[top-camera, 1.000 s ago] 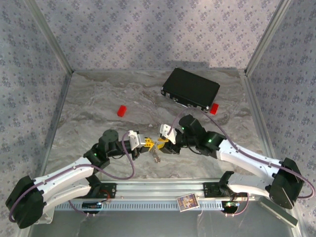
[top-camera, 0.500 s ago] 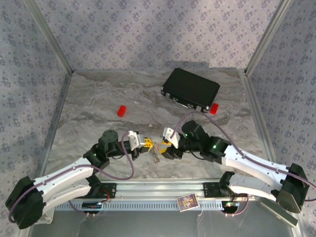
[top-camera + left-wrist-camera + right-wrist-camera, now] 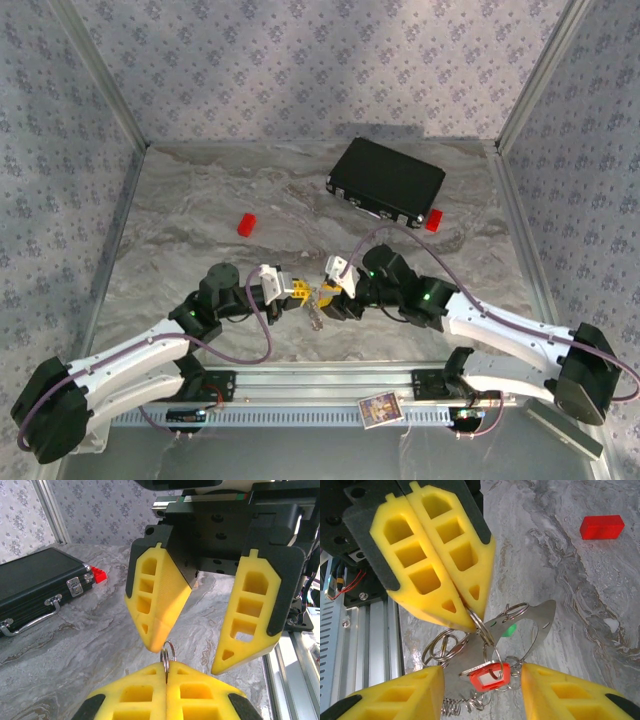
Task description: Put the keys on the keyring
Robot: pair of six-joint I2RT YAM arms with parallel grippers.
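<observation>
At the near middle of the table (image 3: 200, 200), we see the left gripper (image 3: 166, 669) pinched shut on the keyring (image 3: 167, 654), the red-and-white key (image 3: 490, 675) and green key (image 3: 509, 630) dangling tangled beneath. The right gripper (image 3: 482, 671) stands partly open around that cluster, holding nothing. We fear it closing on several rings at once, or tugging the keyring from that thin pinch

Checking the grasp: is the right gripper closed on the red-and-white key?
No, the right gripper stands open around the red-and-white key.
</observation>
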